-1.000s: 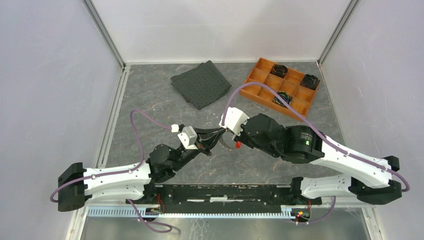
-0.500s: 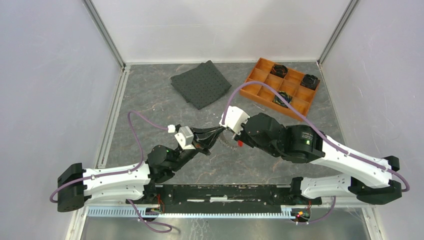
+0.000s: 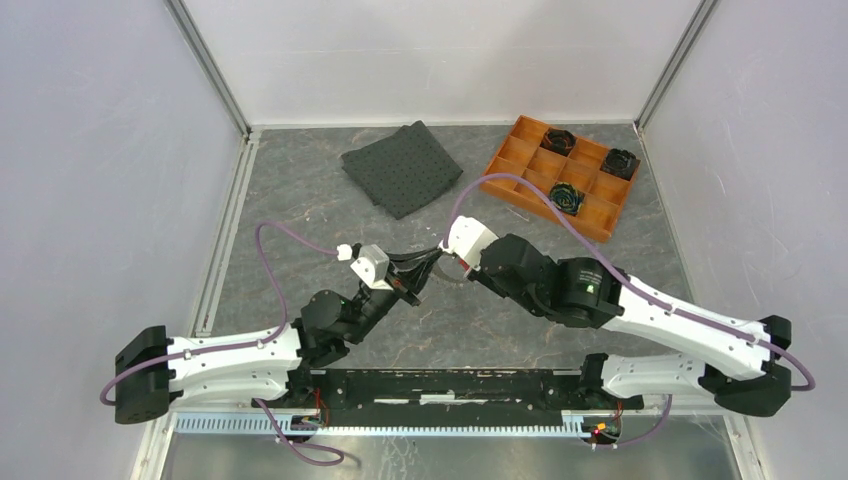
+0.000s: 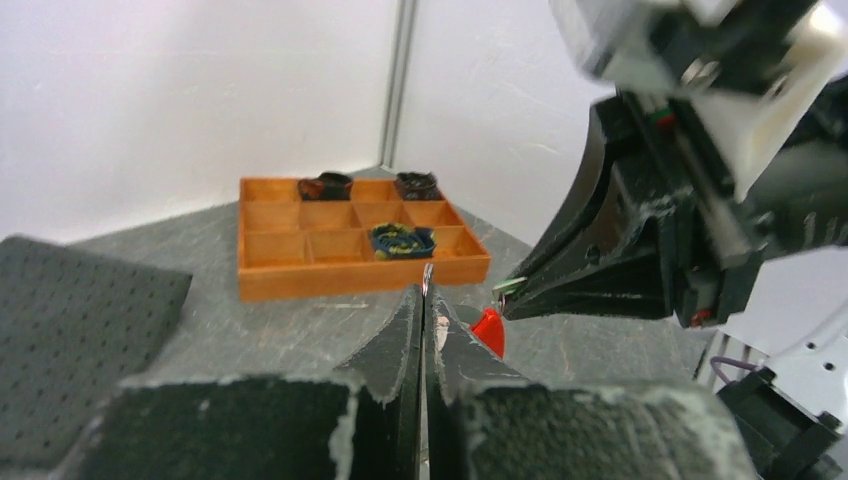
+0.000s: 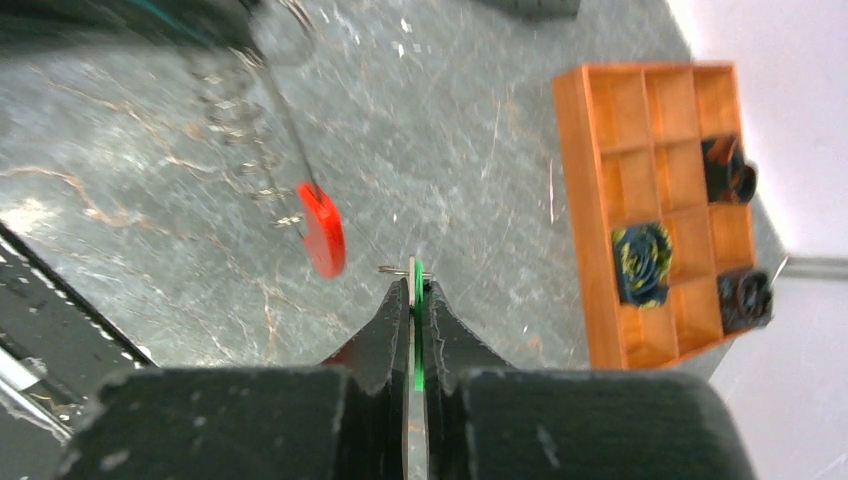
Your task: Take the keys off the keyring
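In the left wrist view my left gripper is shut on the keyring, a thin metal sliver sticking up between its pads. The red key hangs just right of it. My right gripper comes in from the right, shut on the green key. In the right wrist view my right gripper pinches the green key edge-on, with a short bit of wire across its tip. The red key hangs blurred to the left. From above, the left gripper and right gripper meet tip to tip over the table.
An orange compartment tray with black gear-like pieces stands at the back right and shows in the left wrist view and the right wrist view. A dark perforated mat lies at the back middle. Grey side walls enclose the table.
From above, both grippers have barely moved, still tip to tip. The red key that showed below the right gripper from above is mostly hidden there now.
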You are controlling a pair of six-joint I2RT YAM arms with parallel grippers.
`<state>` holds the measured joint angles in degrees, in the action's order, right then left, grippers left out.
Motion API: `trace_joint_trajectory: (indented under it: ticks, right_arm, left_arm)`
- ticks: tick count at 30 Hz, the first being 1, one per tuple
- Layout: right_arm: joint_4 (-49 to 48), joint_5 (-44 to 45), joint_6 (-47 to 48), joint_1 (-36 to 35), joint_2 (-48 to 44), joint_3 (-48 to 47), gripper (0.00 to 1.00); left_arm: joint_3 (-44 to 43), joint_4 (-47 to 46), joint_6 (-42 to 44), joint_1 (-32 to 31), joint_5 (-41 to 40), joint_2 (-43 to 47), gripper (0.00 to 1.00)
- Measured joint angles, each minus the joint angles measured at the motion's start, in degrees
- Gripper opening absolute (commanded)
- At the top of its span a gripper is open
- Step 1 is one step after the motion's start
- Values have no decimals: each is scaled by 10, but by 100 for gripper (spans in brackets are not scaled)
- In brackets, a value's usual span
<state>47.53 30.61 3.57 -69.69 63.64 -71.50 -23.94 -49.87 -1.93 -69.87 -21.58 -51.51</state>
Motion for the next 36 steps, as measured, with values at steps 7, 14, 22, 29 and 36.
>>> trace_joint_trajectory:
  ticks: [7, 14, 22, 29, 36]
  right_arm:
    - [-77, -64, -30, 109, -25, 142, 0]
    - [-226, -176, -83, 239, -21, 287, 0]
    - [-363, -231, -126, 325, 34, 395, 1]
    - [-447, -249, -141, 354, 66, 419, 5]
    - [-493, -264, -142, 370, 84, 436, 7]
  left_arm:
    - [0, 51, -46, 0, -73, -9, 2]
    - [0, 128, -119, 18, -113, -28, 2]
    - [-14, 231, -203, 85, -72, -45, 2]
    - [-37, 283, -260, 134, -15, -66, 2]
    - [-39, 309, -295, 159, 17, -86, 2]
